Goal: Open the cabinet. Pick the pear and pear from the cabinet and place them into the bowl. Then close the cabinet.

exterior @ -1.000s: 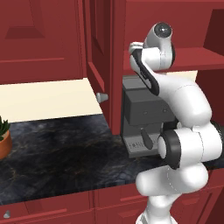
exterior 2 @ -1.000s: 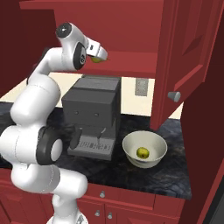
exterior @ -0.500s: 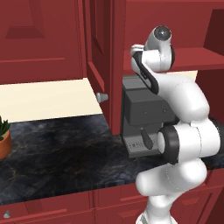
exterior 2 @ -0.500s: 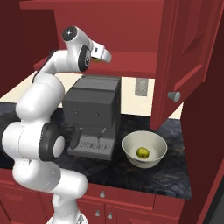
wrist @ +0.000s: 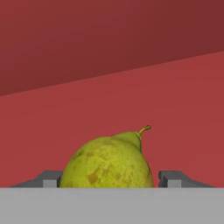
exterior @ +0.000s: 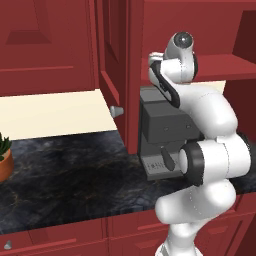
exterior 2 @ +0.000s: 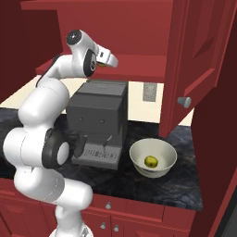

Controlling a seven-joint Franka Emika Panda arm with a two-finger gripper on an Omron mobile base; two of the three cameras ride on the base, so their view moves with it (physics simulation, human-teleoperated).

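The cabinet stands open, its right door (exterior 2: 199, 55) swung out with the knob (exterior 2: 184, 102) facing the counter, its left door (exterior: 112, 55) open too. On its shelf (exterior 2: 139, 65) lies a yellow-green speckled pear (wrist: 107, 164). My gripper (wrist: 110, 179) reaches in over the shelf (exterior 2: 110, 61), one fingertip on each side of that pear. The left fingertip (wrist: 51, 179) is at its skin and the right one stands slightly off. A second pear (exterior 2: 150, 161) lies in the cream-white bowl (exterior 2: 159, 173) on the counter.
A dark grey coffee machine (exterior 2: 97, 115) stands directly under the shelf, left of the bowl. A wall outlet (exterior 2: 149, 91) sits to the right of it. A potted plant (exterior: 2, 155) is at the counter's far left. Red drawers run below the dark stone counter (exterior: 75, 175).
My hand has pushed a little further into the cabinet toward the pear on the shelf. The bowl and the pear in it have not moved.
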